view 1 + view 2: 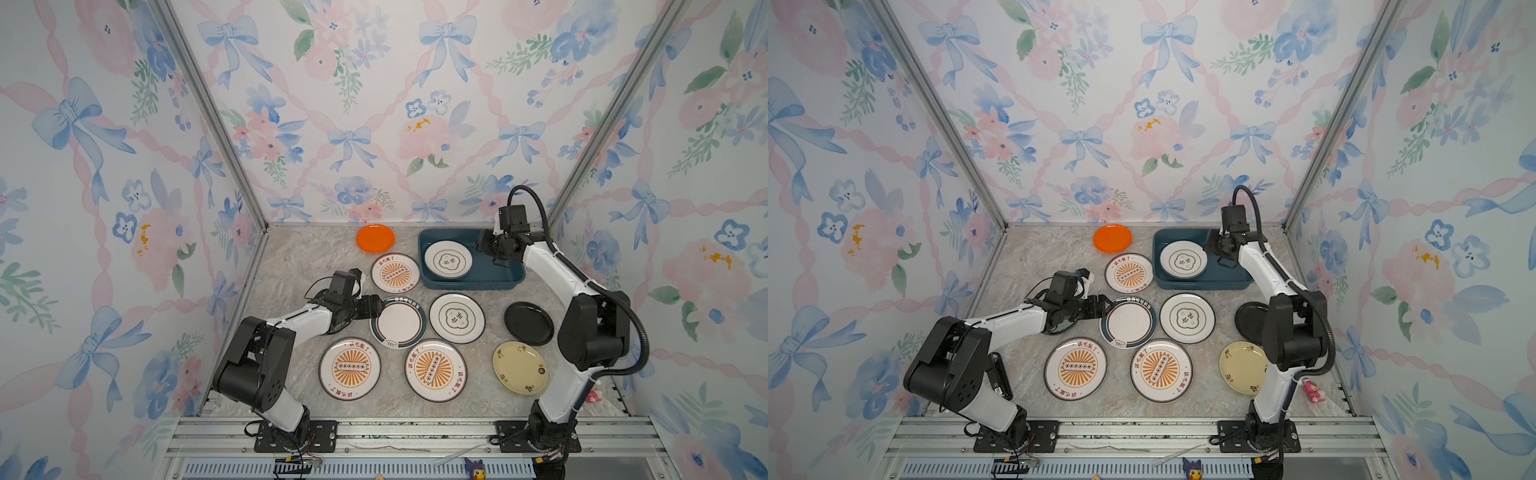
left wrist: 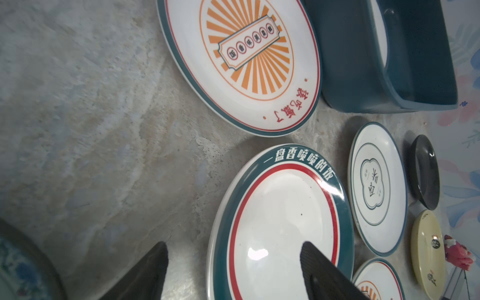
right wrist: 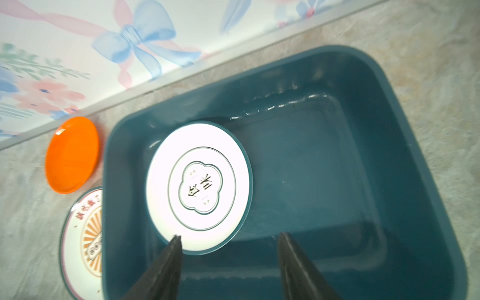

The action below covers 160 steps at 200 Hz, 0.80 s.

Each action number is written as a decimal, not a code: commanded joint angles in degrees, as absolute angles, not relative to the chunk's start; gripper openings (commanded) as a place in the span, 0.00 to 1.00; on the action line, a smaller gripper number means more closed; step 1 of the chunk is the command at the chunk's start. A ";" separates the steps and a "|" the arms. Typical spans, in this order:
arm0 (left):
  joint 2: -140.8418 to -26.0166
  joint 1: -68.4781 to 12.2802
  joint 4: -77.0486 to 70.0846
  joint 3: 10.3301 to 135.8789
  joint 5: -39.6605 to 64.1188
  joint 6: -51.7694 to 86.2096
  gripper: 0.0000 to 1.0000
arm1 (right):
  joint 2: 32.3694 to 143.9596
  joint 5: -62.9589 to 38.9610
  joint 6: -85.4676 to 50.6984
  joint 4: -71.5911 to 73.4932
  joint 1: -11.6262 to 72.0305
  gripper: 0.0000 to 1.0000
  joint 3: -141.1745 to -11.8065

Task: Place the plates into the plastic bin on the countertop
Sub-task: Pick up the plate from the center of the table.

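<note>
Top views both show the marble-patterned desk (image 1: 291,257) with 9 plates on it and 1 more in the bin. Nearest the left edge, a dark-rimmed flowered plate (image 2: 15,270) lies mostly hidden under the left arm. The left pincer (image 1: 378,309) is spread at the left rim of the navy-rimmed plate (image 1: 398,322) in the desk's middle. In the left wrist view, 1 finger (image 2: 318,270) is over the plate's white centre and the other is outside the rim, over bare desk; whether either touches, I cannot tell.

Around that plate lie the front-left sunburst plate (image 1: 350,368), the rear sunburst plate (image 1: 395,273) and the front-middle sunburst plate (image 1: 435,370). The orange plate (image 1: 375,238) sits at the back edge. Just right of the navy-rimmed plate lies the desk emblem plate (image 1: 457,318).

The dark teal plastic bin (image 1: 469,285) stands by the back edge, toward the back-right corner, with the binned emblem plate (image 1: 448,259) in its left half. The right pincer (image 3: 230,236) hangs over the bin with fingers apart, pinching nothing; 1 fingertip (image 3: 173,249) is at that plate's rim.

Toward the right edge, the black plate (image 1: 528,323) lies behind the pale yellow plate (image 1: 520,368), and a small pink toy (image 1: 1310,390) sits at the edge itself.
</note>
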<state>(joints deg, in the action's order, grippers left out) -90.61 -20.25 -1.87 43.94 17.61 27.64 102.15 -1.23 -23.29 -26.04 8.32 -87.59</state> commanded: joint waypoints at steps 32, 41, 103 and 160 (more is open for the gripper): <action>-91.38 -20.57 -2.18 44.30 19.19 26.18 0.65 | 87.98 -5.46 -23.98 -20.70 7.63 0.58 -72.25; -91.49 -20.57 -2.62 43.96 19.65 26.28 0.63 | 85.67 -6.15 -24.32 -19.87 7.47 0.58 -69.83; -92.89 -20.56 -6.32 39.95 21.82 27.32 0.51 | 74.24 -9.38 -25.11 -18.81 7.63 0.59 -59.20; -94.00 -20.56 -8.36 38.27 23.47 27.37 0.44 | 69.24 -9.65 -25.81 -19.68 7.92 0.59 -55.94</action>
<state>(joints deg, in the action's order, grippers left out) -92.86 -20.29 -6.13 39.51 21.39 27.20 71.09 -8.84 -25.06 -19.75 7.88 -57.45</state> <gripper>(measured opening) 0.468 0.589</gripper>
